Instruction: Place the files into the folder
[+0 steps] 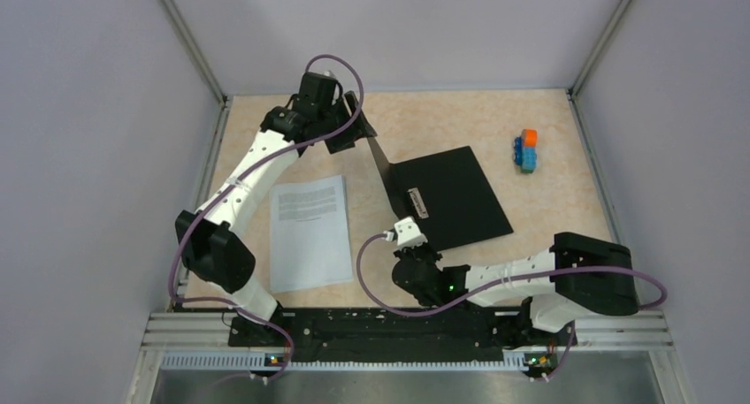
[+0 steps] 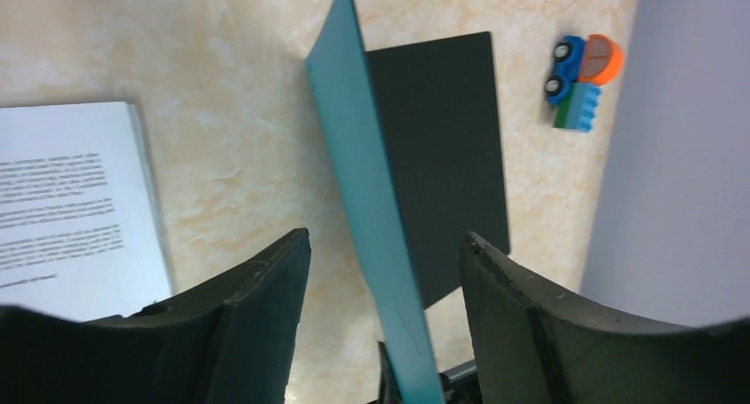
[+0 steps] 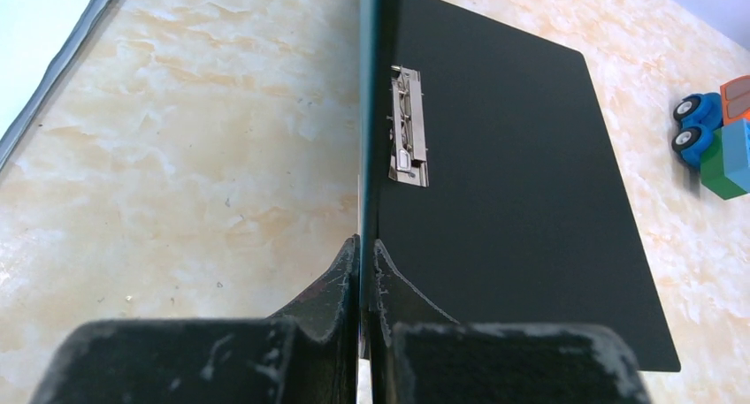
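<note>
Two end effectors are at one folder [image 1: 455,196], which lies open on the desk [image 1: 442,117] with its black inside facing up and the metal clip [image 3: 409,125] near the spine. Its teal cover [image 2: 358,139] stands almost upright on the left side. The right end effector [image 3: 364,245] is fully closed and pinches the near edge of this cover. The left end effector [image 2: 385,238] is at the far end with its fingers wide apart; the cover passes between them, and I see a gap on each side, so it grips nothing.

The files [image 1: 309,232] lie flat on the desk to the left of the folder, well apart from it. Their long axis goes from near to far, about parallel to the spine. The upright cover stands between them and the black inside. The left arm is clearly the nearer one to the files. I judge that the sheets must travel to the right, over or around the cover, while the right arm holds the folder open.
</note>
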You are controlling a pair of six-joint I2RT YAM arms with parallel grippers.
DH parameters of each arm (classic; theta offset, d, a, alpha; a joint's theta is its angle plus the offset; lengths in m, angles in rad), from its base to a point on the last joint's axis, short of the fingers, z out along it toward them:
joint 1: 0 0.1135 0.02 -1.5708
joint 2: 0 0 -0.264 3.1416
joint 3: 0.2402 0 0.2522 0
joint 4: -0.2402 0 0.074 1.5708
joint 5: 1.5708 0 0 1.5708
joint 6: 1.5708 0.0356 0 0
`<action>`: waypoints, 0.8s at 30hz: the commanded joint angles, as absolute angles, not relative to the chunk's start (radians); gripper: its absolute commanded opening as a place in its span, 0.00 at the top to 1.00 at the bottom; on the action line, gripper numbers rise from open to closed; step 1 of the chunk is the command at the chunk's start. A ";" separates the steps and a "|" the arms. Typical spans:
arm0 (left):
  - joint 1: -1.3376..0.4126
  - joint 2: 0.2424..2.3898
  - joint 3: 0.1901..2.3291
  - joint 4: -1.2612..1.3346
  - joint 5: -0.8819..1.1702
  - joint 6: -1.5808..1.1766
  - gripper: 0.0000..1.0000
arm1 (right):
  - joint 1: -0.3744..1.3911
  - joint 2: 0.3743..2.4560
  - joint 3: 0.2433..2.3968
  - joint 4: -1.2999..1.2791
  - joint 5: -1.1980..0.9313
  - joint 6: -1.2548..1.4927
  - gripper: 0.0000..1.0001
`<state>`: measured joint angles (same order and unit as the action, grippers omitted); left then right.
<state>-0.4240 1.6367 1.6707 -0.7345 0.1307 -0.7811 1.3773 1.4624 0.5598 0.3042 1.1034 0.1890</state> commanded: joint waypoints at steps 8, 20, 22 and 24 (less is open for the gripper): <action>-0.428 1.660 1.636 -0.749 0.033 -0.612 0.45 | 1.413 1.495 0.648 0.244 1.142 0.157 0.88; -0.428 1.692 1.576 -0.699 0.054 -0.531 0.74 | 1.544 1.353 0.842 -0.061 0.913 0.241 0.23; -0.428 1.697 1.572 -0.694 0.053 -0.469 0.78 | 1.545 1.308 0.897 -0.136 0.813 0.292 0.21; -0.425 1.705 1.571 -0.696 0.071 -0.417 0.81 | 1.545 1.274 0.958 -0.230 0.775 0.337 0.19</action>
<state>-0.4252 1.7004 1.5753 -0.7509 0.0540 -0.5381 1.5345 1.3697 0.8288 -0.0463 0.9207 0.2325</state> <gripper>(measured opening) 0.219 0.793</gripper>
